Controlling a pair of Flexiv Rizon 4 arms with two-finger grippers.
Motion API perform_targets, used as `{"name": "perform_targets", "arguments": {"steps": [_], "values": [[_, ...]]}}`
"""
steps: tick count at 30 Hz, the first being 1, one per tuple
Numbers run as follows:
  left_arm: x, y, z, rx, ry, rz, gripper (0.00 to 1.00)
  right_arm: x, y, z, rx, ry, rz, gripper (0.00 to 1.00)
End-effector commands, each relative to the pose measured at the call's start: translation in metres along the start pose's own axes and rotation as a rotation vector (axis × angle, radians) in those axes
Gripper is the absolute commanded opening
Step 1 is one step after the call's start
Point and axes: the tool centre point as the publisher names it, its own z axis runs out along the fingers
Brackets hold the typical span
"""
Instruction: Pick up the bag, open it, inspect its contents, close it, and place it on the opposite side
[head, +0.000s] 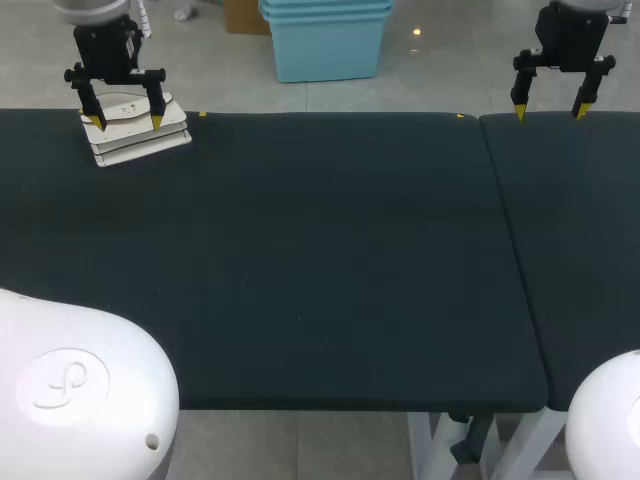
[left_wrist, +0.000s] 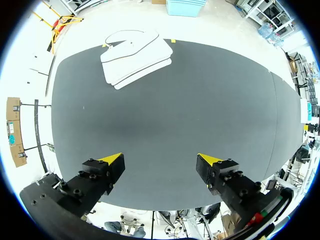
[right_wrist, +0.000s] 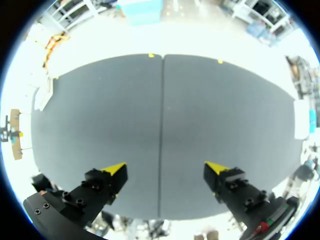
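Note:
A flat white bag (head: 138, 128) lies at the far left corner of the dark table (head: 300, 260). My left gripper (head: 125, 121) hangs open high above the table, short of the bag. In the left wrist view the bag (left_wrist: 135, 57) lies well ahead of the open left gripper (left_wrist: 161, 161). My right gripper (head: 550, 110) stands open high over the table's seam, with nothing between its fingers. From the right wrist, the open right gripper (right_wrist: 165, 169) faces bare table, and the bag (right_wrist: 44, 94) shows as a white sliver at the left edge.
The table is two dark mats meeting at a seam (head: 512, 250) on the right side. Small yellow markers (head: 203, 115) sit on the far edge. The middle and near parts of the mat (left_wrist: 175, 110) carry nothing.

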Motion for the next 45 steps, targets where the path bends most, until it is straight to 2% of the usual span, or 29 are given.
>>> {"name": "perform_targets", "arguments": {"steps": [1, 19, 21, 26, 31, 33, 40, 45], "values": [[0.0, 0.0, 0.0, 0.0, -0.001, 0.0, 1.0, 0.0, 0.001, -0.001, 0.003, -0.001, 0.0, 1.0], [0.0, 0.0, 0.0, 0.0, -0.001, 0.0, 1.0, 0.0, 0.001, -0.001, 0.003, -0.001, 0.0, 1.0], [-0.004, 0.002, 0.001, -0.005, -0.001, 0.015, 1.0, 0.0, 0.001, -0.001, 0.003, -0.001, 0.0, 1.0], [-0.024, 0.006, 0.004, -0.011, 0.096, 0.038, 1.0, 0.012, -0.001, -0.002, -0.139, 0.018, -0.209, 1.0], [-0.049, 0.009, 0.008, 0.036, 0.171, -0.002, 1.0, 0.025, -0.012, -0.001, -0.384, 0.118, -0.481, 1.0], [-0.058, 0.009, 0.01, 0.067, 0.217, -0.017, 1.0, 0.03, -0.018, 0.001, -0.456, 0.14, -0.589, 1.0], [-0.088, 0.002, 0.02, 0.174, 0.294, -0.132, 1.0, 0.037, -0.037, 0.013, -0.616, 0.197, -0.854, 1.0], [-0.106, -0.004, 0.03, 0.236, 0.333, -0.226, 1.0, 0.039, -0.049, 0.021, -0.687, 0.217, -1.002, 1.0]]}}
